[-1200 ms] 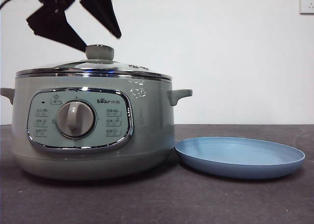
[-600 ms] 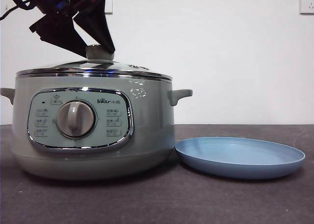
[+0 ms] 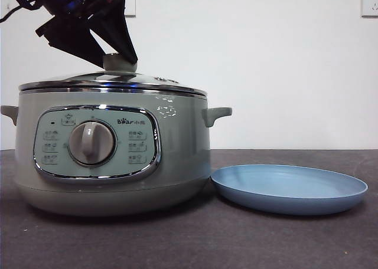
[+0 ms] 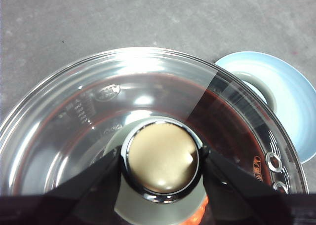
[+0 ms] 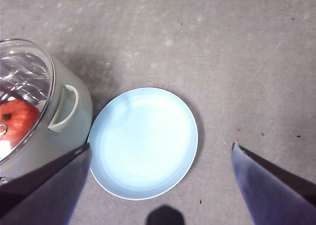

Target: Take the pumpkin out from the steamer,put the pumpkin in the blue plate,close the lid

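Observation:
The pale green steamer (image 3: 112, 157) stands at the left with its glass lid (image 3: 112, 80) resting on it. My left gripper (image 3: 120, 61) has come down from above and its jaws stand on both sides of the lid's knob (image 4: 163, 158), touching it. The pumpkin (image 5: 17, 119) shows orange-red through the glass inside the steamer. The blue plate (image 3: 289, 189) lies empty just right of the steamer; it also shows in the right wrist view (image 5: 143, 143). My right gripper (image 5: 161, 145) is open and empty, high above the plate.
The steamer's side handle (image 3: 215, 114) points toward the plate. The dark grey table (image 3: 236, 239) runs in front of and right of both. A wall socket (image 3: 369, 3) sits on the back wall.
My left gripper has come down from above the lid onto the knob and its jaws have drawn in against it. The lid, steamer and plate have not moved.

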Robot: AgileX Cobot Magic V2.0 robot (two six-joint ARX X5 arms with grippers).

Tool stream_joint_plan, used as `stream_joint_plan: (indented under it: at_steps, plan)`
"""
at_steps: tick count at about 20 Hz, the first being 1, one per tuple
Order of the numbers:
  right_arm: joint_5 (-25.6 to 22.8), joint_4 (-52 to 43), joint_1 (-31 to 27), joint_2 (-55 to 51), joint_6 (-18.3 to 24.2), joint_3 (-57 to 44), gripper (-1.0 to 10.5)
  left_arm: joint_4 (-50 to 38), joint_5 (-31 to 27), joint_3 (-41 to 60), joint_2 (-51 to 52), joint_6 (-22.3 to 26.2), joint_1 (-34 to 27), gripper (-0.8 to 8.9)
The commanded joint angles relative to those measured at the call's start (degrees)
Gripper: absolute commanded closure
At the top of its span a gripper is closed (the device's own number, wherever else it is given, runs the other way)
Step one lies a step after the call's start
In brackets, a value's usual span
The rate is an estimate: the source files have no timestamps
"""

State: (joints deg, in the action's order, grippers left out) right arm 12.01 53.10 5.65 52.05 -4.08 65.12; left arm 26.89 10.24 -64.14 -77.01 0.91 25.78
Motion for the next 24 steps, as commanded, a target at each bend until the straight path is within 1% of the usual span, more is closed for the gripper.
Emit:
stream_joint_plan:
  at_steps: [1, 3, 4, 7, 8, 9, 11, 16, 18, 20, 23, 24]
  plan:
    - [0.04, -0.39, 0.04, 0.26, -0.63, 0.17, 4.7, -1.99, 0.26, -1.99, 3.85, 0.39, 0.04, 8.22]
    - [0.2, -0.85, 0.04, 0.7, -0.7, 0.2, 4.7, -1.7, -0.04, -2.01, 7.23, 0.35, 0.04, 8.22]
    - [1.62, -1.31, 0.11, 0.92, -0.83, 0.17, 4.7, -1.31, -1.18, -2.01, 9.27, 0.35, 0.04, 8.22]
    - [13.88, -4.5, 0.17, 2.34, -0.79, 0.17, 4.7, 0.7, -7.21, -2.01, 16.02, 0.44, 0.04, 8.22]
    - [16.94, -5.92, 0.42, 2.99, -0.79, 0.17, 4.7, 1.62, -9.11, -2.01, 18.36, 0.44, 0.04, 8.22]
    - [18.99, -7.54, 1.16, 3.82, -0.79, 0.17, 4.7, 2.84, -11.06, -2.01, 20.85, 0.5, 0.04, 8.22]
    - [21.18, -10.19, 4.17, 5.9, -0.79, 0.2, 4.7, 5.18, -15.3, -2.01, 25.2, 0.7, 0.04, 8.22]
    - [20.7, -17.25, 14.45, 12.87, -0.74, 0.2, 4.7, 9.7, -24.9, -2.01, 33.2, 0.87, 0.04, 8.22]
    - [20.0, -19.67, 18.05, 15.12, -0.22, 0.22, 4.3, 10.62, -26.34, -2.01, 34.67, 0.9, 0.04, 8.22]
    - [16.55, -21.42, 22.08, 17.62, -0.04, 0.61, 3.7, 11.65, -28.09, -2.01, 35.98, 0.87, 0.04, 8.22]
    - [10.29, -21.29, 27.65, 21.64, 1.55, 2.78, 3.7, 12.98, -30.82, -2.01, 37.44, 0.92, 0.04, 8.22]
    - [9.11, -21.24, 29.16, 22.95, 1.81, 3.63, 3.7, 13.35, -31.69, -2.01, 37.79, 0.92, 0.04, 8.22]
